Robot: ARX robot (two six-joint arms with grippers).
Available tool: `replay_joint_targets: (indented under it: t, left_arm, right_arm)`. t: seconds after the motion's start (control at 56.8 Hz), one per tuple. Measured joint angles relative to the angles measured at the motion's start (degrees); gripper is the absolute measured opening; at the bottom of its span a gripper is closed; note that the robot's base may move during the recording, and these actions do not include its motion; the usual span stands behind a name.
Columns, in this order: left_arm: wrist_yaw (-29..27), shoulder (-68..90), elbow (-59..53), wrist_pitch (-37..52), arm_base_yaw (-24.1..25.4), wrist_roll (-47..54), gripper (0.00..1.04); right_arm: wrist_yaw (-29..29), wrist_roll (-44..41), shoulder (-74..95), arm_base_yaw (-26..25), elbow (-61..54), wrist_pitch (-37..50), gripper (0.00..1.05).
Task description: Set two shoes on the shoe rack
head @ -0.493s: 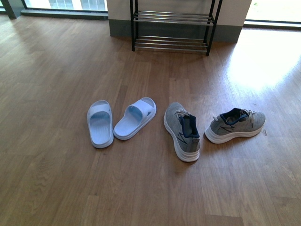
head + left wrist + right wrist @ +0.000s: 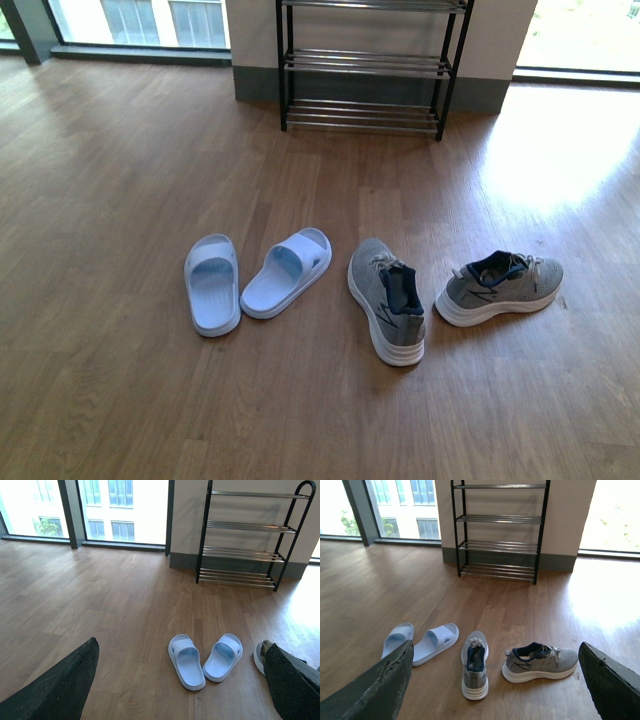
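Two grey knit sneakers with white soles stand on the wooden floor. One sneaker [image 2: 386,300] points away from me; the other sneaker [image 2: 498,287] lies crosswise to its right. Both show in the right wrist view, the first [image 2: 474,666] and the second [image 2: 540,661]. The black shoe rack [image 2: 365,65] with chrome bars stands against the far wall, and also shows in the left wrist view [image 2: 247,535] and the right wrist view [image 2: 497,530]. My left gripper [image 2: 182,680] is open, short of the slippers. My right gripper [image 2: 495,680] is open, short of the sneakers. Neither arm shows in the front view.
A pair of pale blue slippers [image 2: 252,277] lies left of the sneakers, also in the left wrist view [image 2: 205,658]. Large windows [image 2: 120,510] line the far wall left of the rack. A bright sun patch [image 2: 560,150] lies on the floor at right.
The front view has shifted: shoes, slippers and rack sit lower in frame, and a further rack tier shows at the top. Nothing on the floor has moved.
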State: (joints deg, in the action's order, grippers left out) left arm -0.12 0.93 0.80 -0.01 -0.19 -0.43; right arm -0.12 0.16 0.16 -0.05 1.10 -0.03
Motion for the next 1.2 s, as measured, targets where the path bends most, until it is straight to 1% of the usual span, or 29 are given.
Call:
replay_joint_targets:
  t: [1.197]
  left_arm:
    - [0.0, 0.0, 0.0, 0.0, 0.0, 0.0, 0.95]
  right_arm:
    - [0.0, 0.0, 0.0, 0.0, 0.0, 0.0, 0.96]
